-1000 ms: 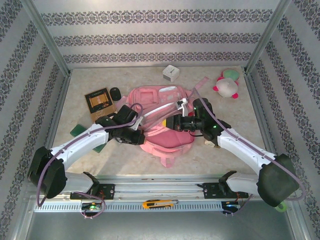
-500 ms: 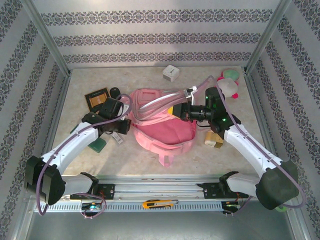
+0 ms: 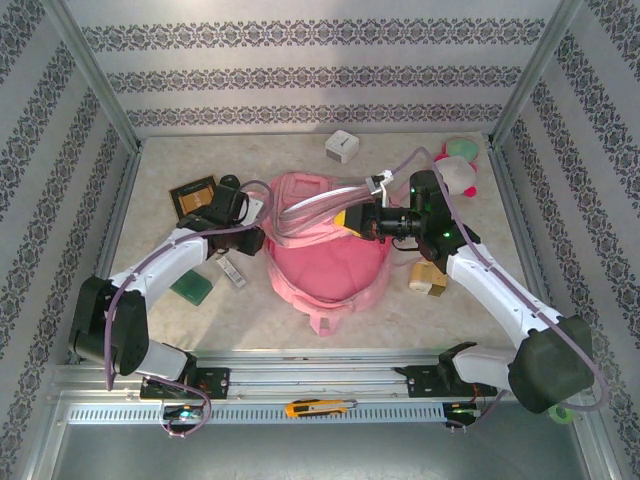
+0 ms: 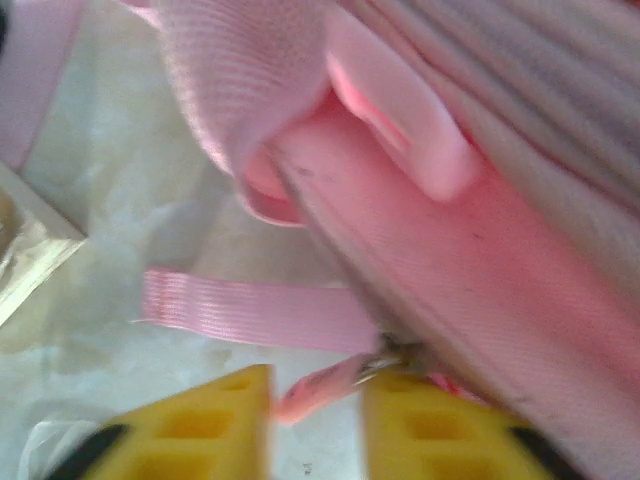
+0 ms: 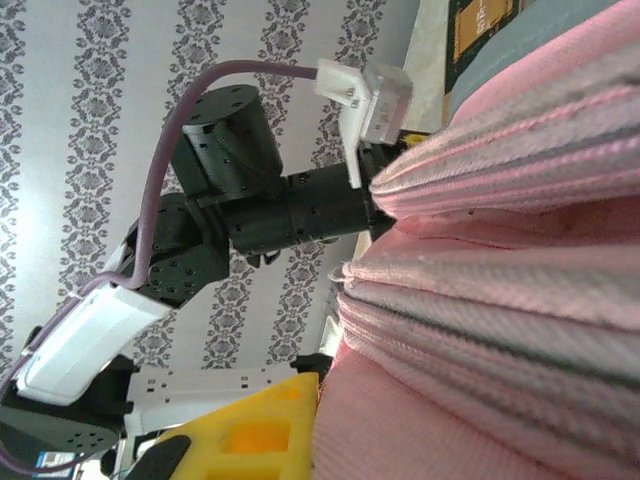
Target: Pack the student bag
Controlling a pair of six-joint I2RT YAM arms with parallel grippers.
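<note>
My right pincer (image 3: 351, 220) is clenched on the student bag (image 3: 325, 262). My left pincer (image 4: 316, 392) stands parted, its fingers either side of a pink tab (image 4: 305, 395).

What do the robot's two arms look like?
Both arms have white shells with chunky black joints: the left arm and the right arm. A purple cable loops along each. The fingers are blocky yellow plastic with square holes. A tiny green light glows on the right one.

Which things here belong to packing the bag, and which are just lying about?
Job: large pink fabric backpack, gripped by right gripper.
Lying about: white cube box, pink-and-white plush toy, brown square frame, green flat pad, tan block, yellow utility knife.
</note>
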